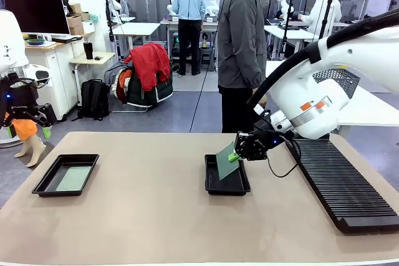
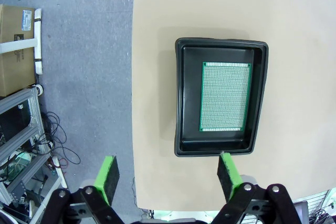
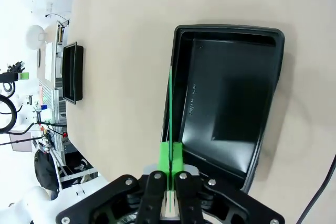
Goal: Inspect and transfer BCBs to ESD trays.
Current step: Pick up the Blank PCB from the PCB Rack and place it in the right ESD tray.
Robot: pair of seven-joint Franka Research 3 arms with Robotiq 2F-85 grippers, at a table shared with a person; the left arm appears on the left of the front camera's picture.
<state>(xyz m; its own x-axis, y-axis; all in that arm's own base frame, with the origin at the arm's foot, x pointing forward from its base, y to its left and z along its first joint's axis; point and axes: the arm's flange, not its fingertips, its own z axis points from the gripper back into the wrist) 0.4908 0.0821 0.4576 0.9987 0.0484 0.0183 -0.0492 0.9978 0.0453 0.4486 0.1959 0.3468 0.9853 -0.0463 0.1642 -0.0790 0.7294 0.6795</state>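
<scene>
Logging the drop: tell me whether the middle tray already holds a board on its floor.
No, the floor of the middle ESD tray is bare; the right end effector grips the BCB edge-on.

2 ESD trays: 1 tray beneath the right claw, 1 tray ahead of the left claw. 2 BCBs: 1 BCB pinched in the right claw, 1 BCB ahead of the left claw. 1 ribbed rack, 1 mesh basket.

Hides the upper corner of the held BCB inside the right gripper; sees that board edge-on from the right wrist, face untold. Cuts the ribbed rack at the front view's right edge; covers part of the mesh basket behind the right arm.
</scene>
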